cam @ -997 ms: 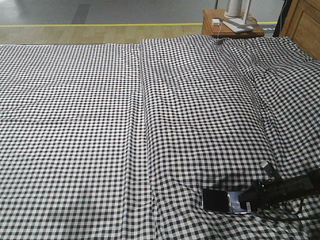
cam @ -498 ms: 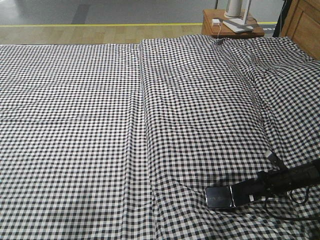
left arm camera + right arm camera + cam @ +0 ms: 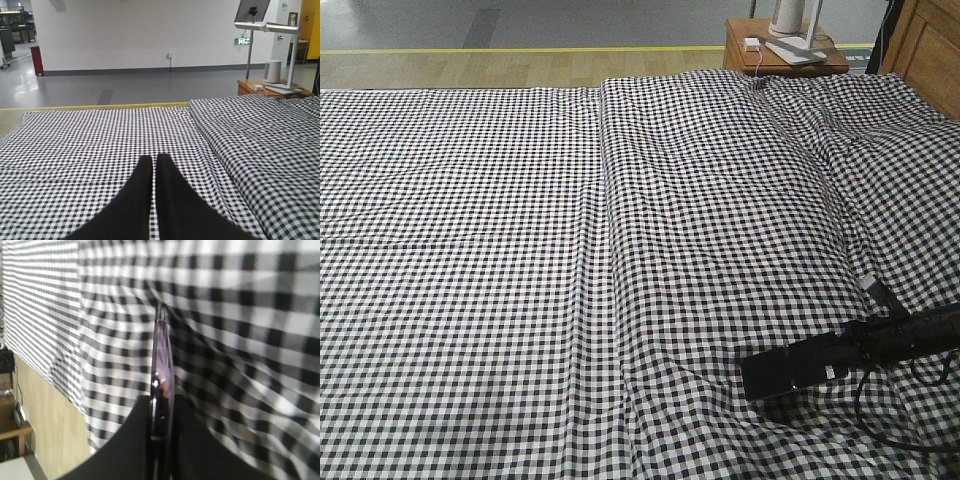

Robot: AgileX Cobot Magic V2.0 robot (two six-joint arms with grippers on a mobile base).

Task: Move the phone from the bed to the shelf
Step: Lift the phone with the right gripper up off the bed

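**Q:** Phone, quick, what does it look like?

**A:** From the right wrist I see the phone [image 3: 161, 355] edge-on. It's a very thin dark slab with a glossy pinkish-purple sheen along the rim. I can't read its face from there. On the front view it's a plain dark block [image 3: 760, 374], no detail.

**Q:** Where is it against the claw?

**A:** It's in the right claw [image 3: 161, 401], which is clamped on it. The two black fingers [image 3: 125, 440] press its flat sides, one on the left and one on the right. The near end sits between them, and the rest sticks out past the tips toward the far cloth.

**Q:** Is it touching the bed?

**A:** I can't tell. The bed [image 3: 520, 250] fills the background in black-and-white check. The front view has a shadow on the cloth just near of the block.

**Q:** Where in the scene?

**A:** Near right part of the bed. My right arm [image 3: 910, 340] comes in from the right edge and the phone is at its left tip.

**Q:** Left claw?

**A:** The left claw [image 3: 154, 167] is pinched narrow, only a thin slit between the tips, with nothing in it. It hangs over the checked cloth and points toward the far floor.
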